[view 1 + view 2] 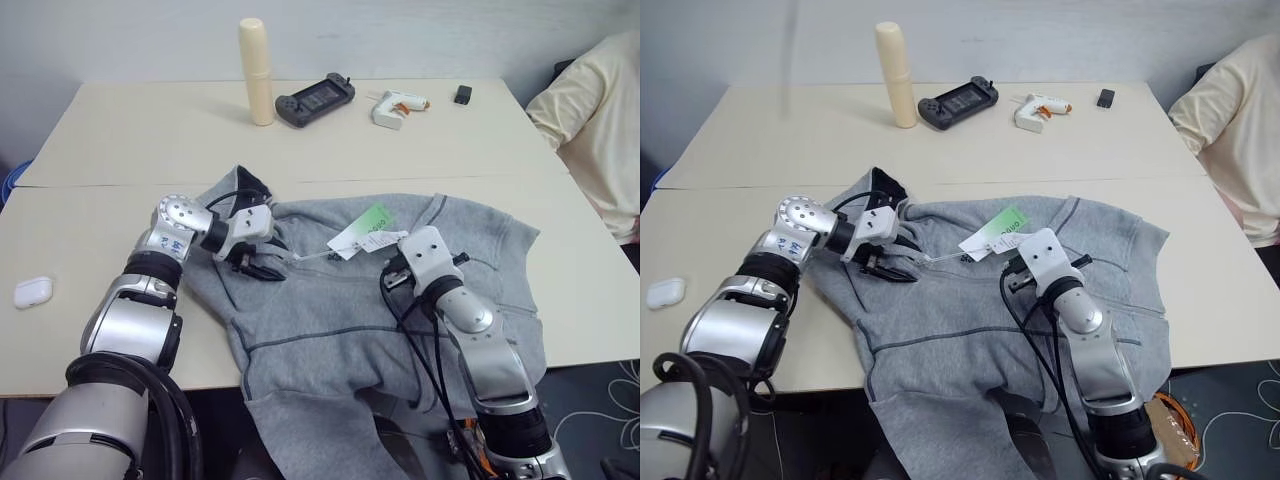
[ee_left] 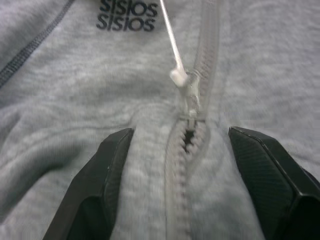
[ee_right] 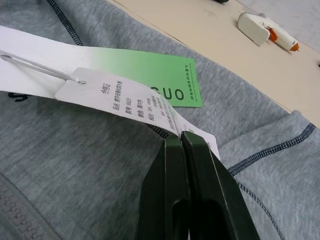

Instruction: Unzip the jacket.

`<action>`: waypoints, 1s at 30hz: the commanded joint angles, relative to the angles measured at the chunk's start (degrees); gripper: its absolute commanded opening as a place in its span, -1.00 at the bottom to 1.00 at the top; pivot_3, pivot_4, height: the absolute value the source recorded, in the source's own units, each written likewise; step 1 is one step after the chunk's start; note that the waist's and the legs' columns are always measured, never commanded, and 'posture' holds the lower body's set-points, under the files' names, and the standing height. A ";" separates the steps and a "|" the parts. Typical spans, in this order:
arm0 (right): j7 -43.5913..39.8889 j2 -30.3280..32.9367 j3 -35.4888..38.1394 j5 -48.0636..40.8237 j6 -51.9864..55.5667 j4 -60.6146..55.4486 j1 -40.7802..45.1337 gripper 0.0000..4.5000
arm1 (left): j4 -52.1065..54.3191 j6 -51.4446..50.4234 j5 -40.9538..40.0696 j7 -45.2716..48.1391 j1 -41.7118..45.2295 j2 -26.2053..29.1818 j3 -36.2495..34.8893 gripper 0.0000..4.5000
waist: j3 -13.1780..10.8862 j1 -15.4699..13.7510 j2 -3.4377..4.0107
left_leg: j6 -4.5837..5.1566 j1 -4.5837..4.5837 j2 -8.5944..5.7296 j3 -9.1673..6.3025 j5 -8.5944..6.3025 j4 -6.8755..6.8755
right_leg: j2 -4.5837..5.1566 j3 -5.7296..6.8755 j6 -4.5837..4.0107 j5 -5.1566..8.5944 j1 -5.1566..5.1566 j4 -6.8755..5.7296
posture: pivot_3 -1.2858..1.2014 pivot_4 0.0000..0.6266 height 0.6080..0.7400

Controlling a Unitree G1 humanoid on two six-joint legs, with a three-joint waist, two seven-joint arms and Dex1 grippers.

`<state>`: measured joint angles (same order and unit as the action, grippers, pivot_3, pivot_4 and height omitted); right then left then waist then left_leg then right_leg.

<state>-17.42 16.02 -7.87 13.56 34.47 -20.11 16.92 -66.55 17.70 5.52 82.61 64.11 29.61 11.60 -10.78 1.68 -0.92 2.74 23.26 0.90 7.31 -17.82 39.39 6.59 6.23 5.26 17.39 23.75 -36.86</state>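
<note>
Nearest you: the jacket, light grey fleece, spread flat on the front desk, a sleeve hanging over the near edge; the dark-lined hood points toward the far desk.

Far left on the desk: a small white case, well apart from the jacket.

Your left end effector sits at the collar end of the zip. Its two black fingers stand apart, one either side of the pale zipper, gripping nothing; the slider sits just beyond them, and the teeth gape slightly just below it. Dark lettering is printed on the fleece beside the zip.

Centre: white and green paper tags lie on the chest, joined to the zip pull by a thin white tie.

Your right end effector is closed, fingers pressed together, tips at the edge of the white tag; you cannot tell whether the tag is pinched.

Far desk: a cream cylinder upright, a dark handheld console, a white glue gun, a small black object.

Far right: a person's pale sleeve.
</note>
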 commanded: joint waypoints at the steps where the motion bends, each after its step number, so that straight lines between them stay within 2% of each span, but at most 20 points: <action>1: -1.82 2.28 -1.74 0.34 -3.02 -0.61 0.91 -1.00 | 3.43 -0.97 -1.77 4.23 0.41 2.13 -1.46 0.16 | 0.00 -0.04 0.00 | 0.00 0.02 0.00 0.01 0.00 -0.01 | 0.00 0.00 0.00 0.00 0.01 0.02 | 0.03 -0.52 1.00; 2: -2.30 3.01 -2.47 0.58 -3.90 -0.37 1.07 -1.00 | 4.03 -0.72 -1.13 3.60 0.24 2.38 -1.11 0.03 | 0.00 -0.04 0.00 | 0.00 0.02 0.00 0.01 0.00 -0.02 | 0.00 0.00 0.00 0.00 0.01 0.04 | 0.03 -0.52 1.00; 5: -3.41 4.81 -4.08 1.13 -5.84 0.59 1.27 -1.00 | 5.56 -1.05 -1.06 3.14 -0.20 2.14 -1.23 0.03 | 0.00 -0.10 0.00 | 0.00 0.02 -0.01 0.01 0.00 -0.03 | 0.01 0.00 0.00 0.00 0.00 0.07 | 0.03 -0.52 1.00; 8: -3.50 6.38 -5.64 2.72 -8.58 2.46 2.33 -0.78 | 6.53 -0.50 -0.91 2.11 -0.83 0.90 -0.94 0.02 | 0.00 -0.15 0.00 | 0.01 0.02 -0.02 0.01 0.00 -0.03 | 0.03 0.00 0.00 0.00 -0.01 0.07 | 0.03 -0.52 1.00; 13: -6.56 9.85 -10.43 6.01 -14.68 4.06 4.62 -0.08 | 6.83 -0.10 -0.24 1.09 -1.38 -0.95 -0.02 0.02 | 0.00 -0.11 0.00 | 0.01 0.02 -0.03 0.01 0.01 -0.03 | 0.03 0.01 0.00 0.00 0.00 0.06 | 0.03 -0.52 1.00; 21: -5.91 11.47 -18.36 15.78 -25.34 14.20 11.25 -0.08 | 6.19 0.40 0.39 -0.06 -1.24 -2.96 0.79 0.02 | 0.00 -0.23 -0.01 | 0.03 0.02 -0.06 0.01 0.02 -0.02 | 0.06 0.04 0.00 0.00 -0.02 0.06 | 0.03 -0.52 1.00; 30: -1.53 5.88 -20.59 19.60 -31.84 32.99 19.30 -0.08 | 5.78 0.64 0.58 -0.59 -1.08 -3.44 0.86 0.02 | 0.00 -0.15 -0.02 | -0.01 -0.03 -0.04 0.00 0.06 0.01 | 0.05 0.07 0.00 0.00 -0.07 0.01 | 0.03 -0.52 1.00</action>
<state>-19.24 22.18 -28.29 32.83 3.50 10.56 36.46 -61.27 17.67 6.00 82.11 62.47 26.58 12.34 -10.78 1.53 -0.93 2.73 23.22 0.86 7.28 -17.75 39.40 6.65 6.31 5.26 17.38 23.66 -36.84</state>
